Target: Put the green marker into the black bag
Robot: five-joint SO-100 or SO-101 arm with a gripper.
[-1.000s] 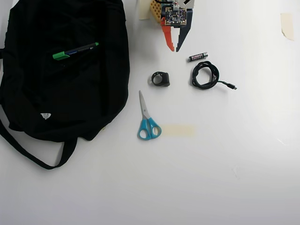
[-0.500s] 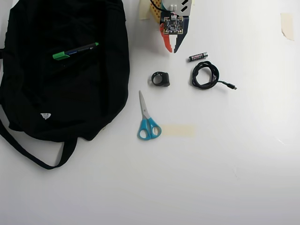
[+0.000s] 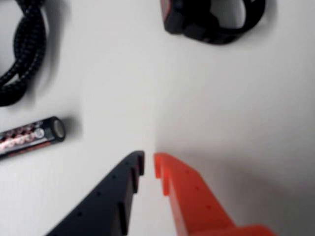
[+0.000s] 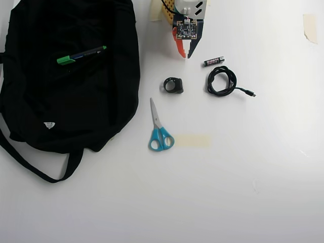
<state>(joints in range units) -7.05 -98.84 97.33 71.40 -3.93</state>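
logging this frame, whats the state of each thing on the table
marker: capped, lying on the bag, not held
bag: flat on the table, straps loose
tool: nearly shut, empty, over bare table
scissors: closed, flat
cable: coiled
battery: on its side
black ring piece: on the table, detail unclear

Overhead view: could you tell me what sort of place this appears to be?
Probably a plain white tabletop set up for robot practice: a black bag, scissors and a coiled cable laid out, with tape patches.
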